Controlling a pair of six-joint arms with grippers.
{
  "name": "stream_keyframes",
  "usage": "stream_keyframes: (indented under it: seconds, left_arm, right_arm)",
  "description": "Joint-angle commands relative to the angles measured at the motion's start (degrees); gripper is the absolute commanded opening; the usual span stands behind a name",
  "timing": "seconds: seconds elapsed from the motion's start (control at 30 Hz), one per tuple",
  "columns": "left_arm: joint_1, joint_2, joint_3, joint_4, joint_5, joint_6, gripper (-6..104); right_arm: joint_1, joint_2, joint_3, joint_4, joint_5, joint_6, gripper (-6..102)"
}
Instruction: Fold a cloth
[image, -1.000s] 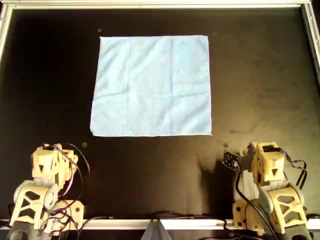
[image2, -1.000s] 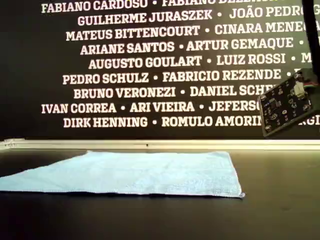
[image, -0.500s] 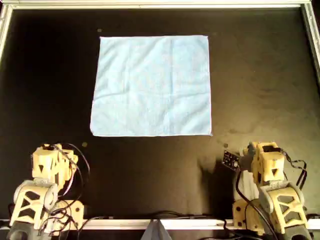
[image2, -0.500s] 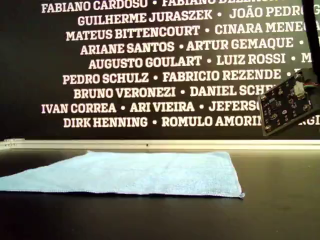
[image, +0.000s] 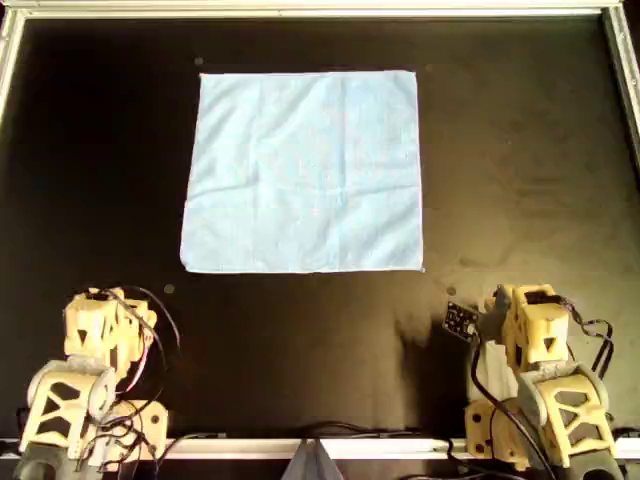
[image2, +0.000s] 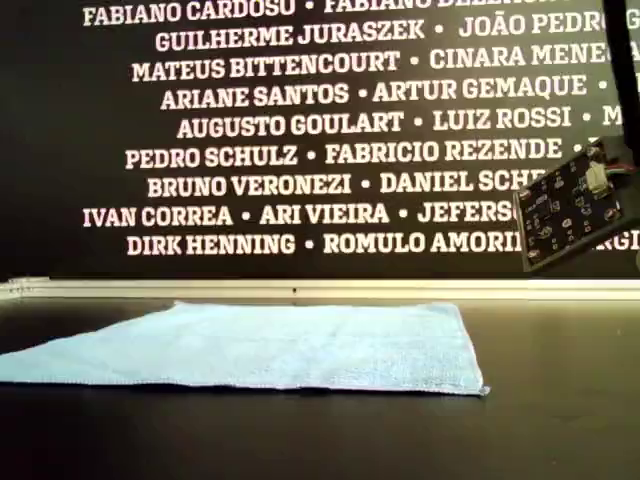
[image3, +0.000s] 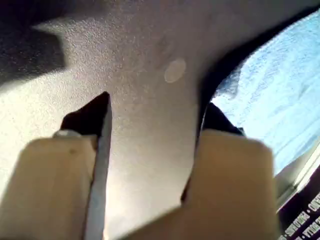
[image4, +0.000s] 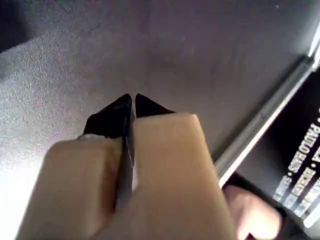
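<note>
The light blue cloth (image: 305, 170) lies flat and spread out as a square on the black table, toward the overhead view's far middle; it also shows in the exterior view (image2: 270, 345). My left arm (image: 100, 335) rests at the overhead view's lower left, well short of the cloth. In its wrist view the left gripper (image3: 157, 107) is shut over bare table. My right arm (image: 535, 335) sits at the overhead view's lower right. The right gripper (image4: 132, 100) is open with nothing in it.
A metal rail (image: 320, 10) frames the black table (image: 520, 150). A small circuit board (image2: 570, 210) on the right arm hangs at the exterior view's right. A dark wall with white names (image2: 300, 120) stands behind the table.
The cloth and both arms hold still; only the circuit board in the exterior view has edged very slightly to that view's left.
</note>
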Motion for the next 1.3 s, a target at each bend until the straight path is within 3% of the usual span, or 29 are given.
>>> stream_keyframes:
  seconds: [0.0,0.3,0.5,0.7,0.77,0.87,1.03,1.1,1.17,1.27]
  left_arm:
    - [0.6,0.8,-0.6,0.1,0.3,-0.2,64]
    - [0.6,0.9,-2.5,-1.8,0.2,0.5,64]
    - [0.5,0.9,-8.1,-17.8,0.4,-0.3,64]
    - [-0.7,0.9,-5.4,-23.5,0.4,-0.3,65]
    - [-3.2,0.6,-3.8,-23.3,0.4,-0.4,65]
    - [-6.4,-2.5,-0.7,-22.9,0.4,-0.4,66]
    - [-6.9,-11.3,-0.6,-22.9,0.4,-0.4,84]
    - [-6.9,-13.4,-0.6,-23.6,0.4,-0.4,95]
    - [-7.0,-14.7,-0.6,-23.6,0.3,-0.2,102]
    - [-7.0,-17.3,-0.6,-23.4,0.3,-0.3,100]
  right_arm:
    - [0.1,2.2,0.8,0.2,-0.3,0.26,0]
    - [0.1,2.3,0.5,-5.4,-0.2,0.26,1]
    - [0.2,2.3,0.0,-25.4,-0.3,0.26,1]
    - [0.3,2.1,-0.9,-31.0,-0.4,-0.62,1]
    - [1.3,2.0,0.4,-31.0,-2.6,-0.79,2]
    - [1.8,1.7,0.4,-30.9,-9.7,-0.79,12]
    - [1.2,-5.4,0.4,-30.9,-22.6,-0.79,38]
    - [1.1,-7.6,-0.3,-31.0,-25.0,-0.7,45]
    - [0.7,-8.3,-1.1,-31.0,-25.6,0.0,50]
    - [-0.4,-9.1,-1.2,-31.0,-25.7,-0.88,54]
